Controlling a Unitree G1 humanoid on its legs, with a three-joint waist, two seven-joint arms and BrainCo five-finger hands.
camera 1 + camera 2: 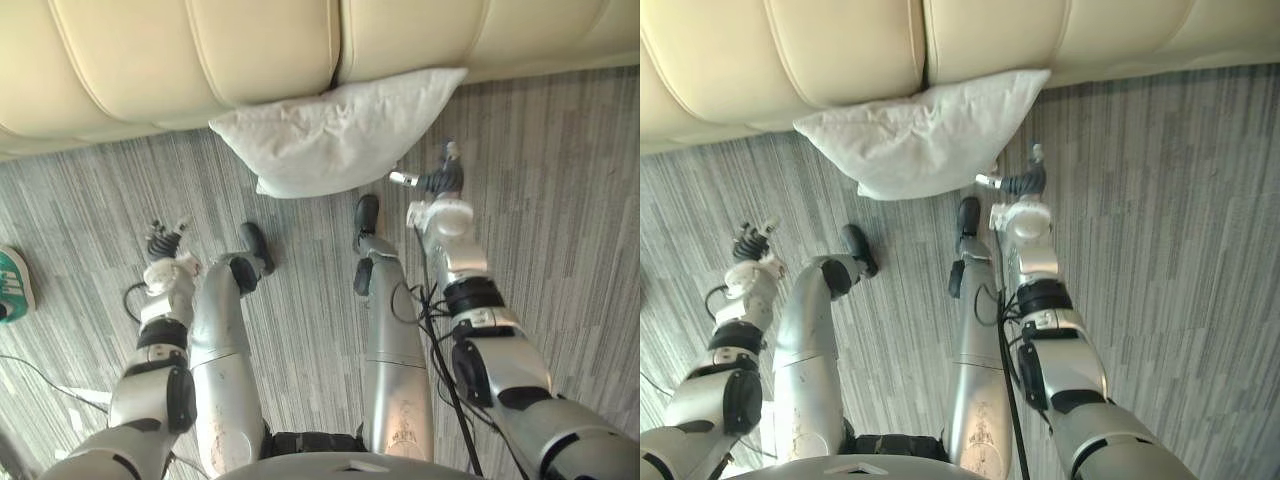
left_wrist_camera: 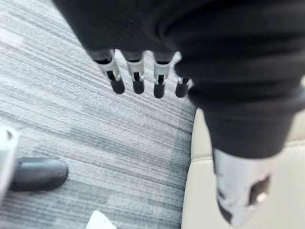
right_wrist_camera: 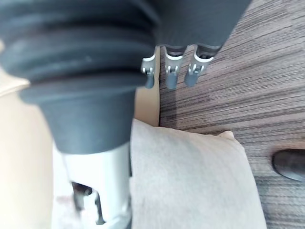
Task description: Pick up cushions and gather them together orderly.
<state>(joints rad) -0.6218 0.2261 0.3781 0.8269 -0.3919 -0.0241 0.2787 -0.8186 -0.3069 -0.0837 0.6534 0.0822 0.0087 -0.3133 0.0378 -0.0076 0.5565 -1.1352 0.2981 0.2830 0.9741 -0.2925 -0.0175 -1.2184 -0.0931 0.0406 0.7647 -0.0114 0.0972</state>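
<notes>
Your cushion (image 1: 335, 130) lies at 12 o'clock, touching the sofa (image 1: 200, 50). Your left robot hand (image 1: 163, 243) at 9 and right robot hand (image 1: 437, 183) at 2 have fingers apart, both empty

White cushion (image 1: 925, 135) on grey carpet (image 1: 1160, 200), top edge agst cream sofa (image 1: 840, 50); right hand (image 1: 1021, 184) just beside cushion, left hand (image 1: 748, 243) well apart.

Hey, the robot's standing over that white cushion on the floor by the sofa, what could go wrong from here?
The right robot hand is open beside one edge of the white cushion; a one-sided grab there may let the soft cushion sag or slip out.
The left robot hand hangs open over the carpet, well apart from the cushion, so it cannot steady the lift yet.
</notes>
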